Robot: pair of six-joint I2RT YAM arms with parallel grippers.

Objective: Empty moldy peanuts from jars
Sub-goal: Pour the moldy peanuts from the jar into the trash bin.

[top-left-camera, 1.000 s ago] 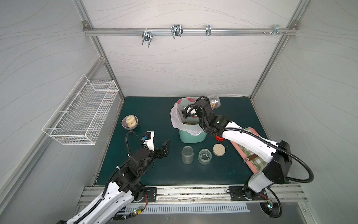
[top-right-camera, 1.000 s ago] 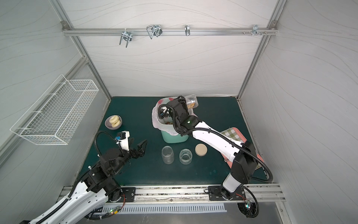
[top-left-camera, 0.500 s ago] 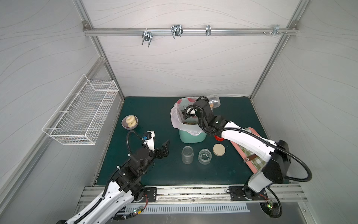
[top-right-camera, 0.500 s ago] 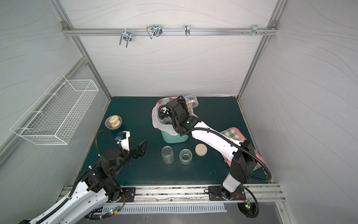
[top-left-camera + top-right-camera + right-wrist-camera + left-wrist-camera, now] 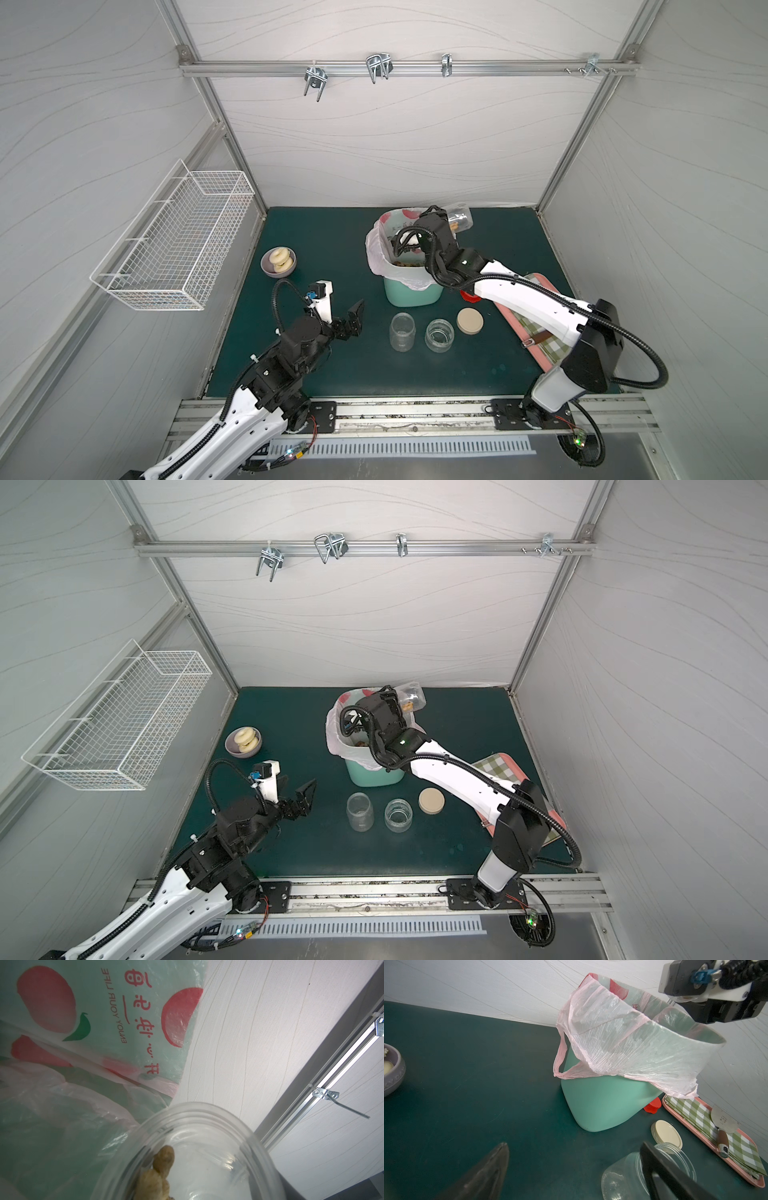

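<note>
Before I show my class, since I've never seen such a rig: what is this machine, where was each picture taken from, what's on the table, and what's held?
Two robot arms, each ending in a pincer, work over a green table. The two wide pictures look down from overhead; the two close ones come from cameras on the arms' wrists. The right pincer holds a clear jar tilted over the bin, a few peanuts inside. The left pincer is open and empty. On the table are an empty tall jar, an empty squat jar, a beige lid, a red lid and a bowl.
</note>
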